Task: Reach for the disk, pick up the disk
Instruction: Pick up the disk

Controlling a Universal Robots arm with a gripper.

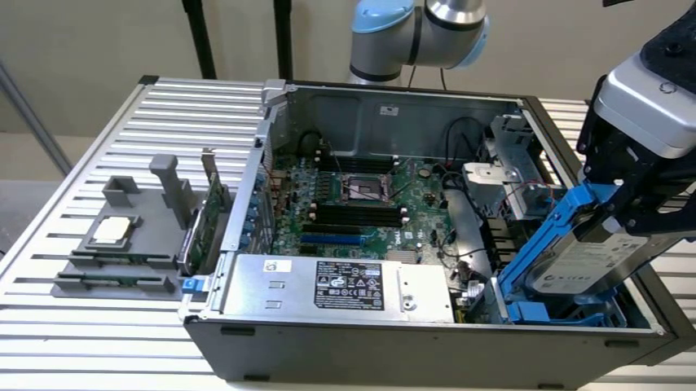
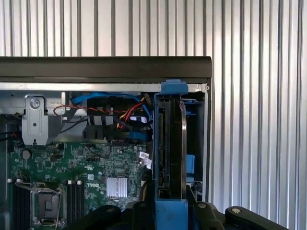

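The gripper [image 1: 631, 218] pinches the disk [image 1: 592, 262] by its upper end, at about four o'clock of the open case [image 1: 435, 342] in the exterior view; the disk leans steeply, lower end down in that corner, probably so its rails [image 1: 540, 236] clear the wall.

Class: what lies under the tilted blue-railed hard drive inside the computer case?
Blue plastic bay pieces show beneath the silver-grey blue-railed disk; the disk hides whatever lies deeper.

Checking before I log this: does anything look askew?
Yes: the disk stands tilted, partly out of its bay at the case corner on the exterior view's right, clamped in the pincer. Nothing else stands out.
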